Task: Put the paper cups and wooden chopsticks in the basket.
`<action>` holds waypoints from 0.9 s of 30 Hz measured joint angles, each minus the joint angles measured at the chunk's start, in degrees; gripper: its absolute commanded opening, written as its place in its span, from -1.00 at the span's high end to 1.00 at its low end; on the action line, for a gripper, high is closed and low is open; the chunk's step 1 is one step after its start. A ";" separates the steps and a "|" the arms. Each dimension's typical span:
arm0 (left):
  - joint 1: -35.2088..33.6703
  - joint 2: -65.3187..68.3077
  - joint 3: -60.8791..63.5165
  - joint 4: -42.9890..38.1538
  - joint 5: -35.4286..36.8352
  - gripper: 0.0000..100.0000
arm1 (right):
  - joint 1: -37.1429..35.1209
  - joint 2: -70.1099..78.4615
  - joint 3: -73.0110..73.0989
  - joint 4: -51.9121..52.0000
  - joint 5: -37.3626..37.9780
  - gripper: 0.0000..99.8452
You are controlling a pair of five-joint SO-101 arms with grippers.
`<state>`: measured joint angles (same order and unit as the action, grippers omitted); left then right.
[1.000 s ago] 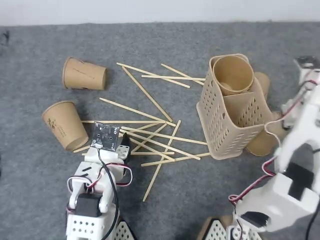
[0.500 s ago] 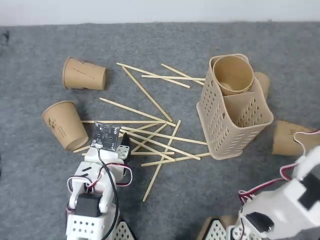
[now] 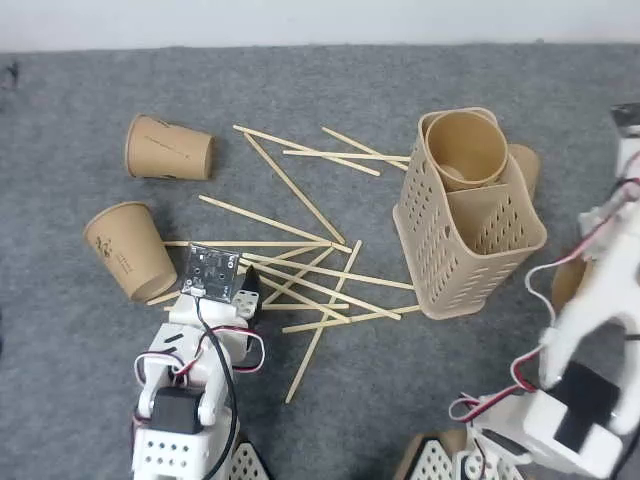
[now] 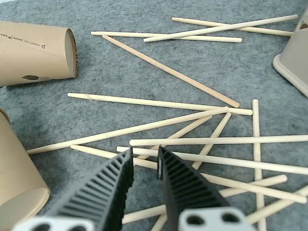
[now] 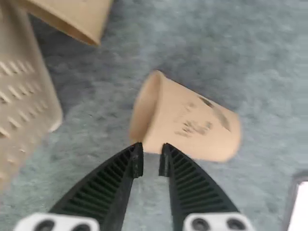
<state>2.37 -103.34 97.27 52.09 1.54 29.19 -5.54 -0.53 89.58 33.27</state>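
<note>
The left gripper (image 4: 145,155) hung over the scattered chopsticks (image 4: 159,103), jaws barely parted and empty. The right gripper (image 5: 151,156), likewise barely parted and empty, hung by a cup (image 5: 187,122) lying on its side near the basket (image 3: 440,250).

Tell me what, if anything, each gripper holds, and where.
Nothing. The left gripper is empty above the chopsticks; the right gripper is empty near a cup.

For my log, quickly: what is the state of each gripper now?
Left gripper: slightly open, holding nothing.
Right gripper: slightly open, holding nothing.
</note>
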 measured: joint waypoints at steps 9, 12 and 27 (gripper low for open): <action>0.00 0.00 0.00 0.00 0.00 0.82 | -3.34 0.00 7.03 -5.10 -1.32 0.88; 0.00 0.00 0.00 0.00 0.00 0.82 | -4.75 -0.09 10.37 -7.30 0.09 0.96; 0.00 0.00 0.00 0.00 0.00 0.82 | -4.84 -0.09 17.23 -13.01 1.67 0.99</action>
<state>2.37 -103.34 97.27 52.09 1.54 24.35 -5.63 16.70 76.57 34.95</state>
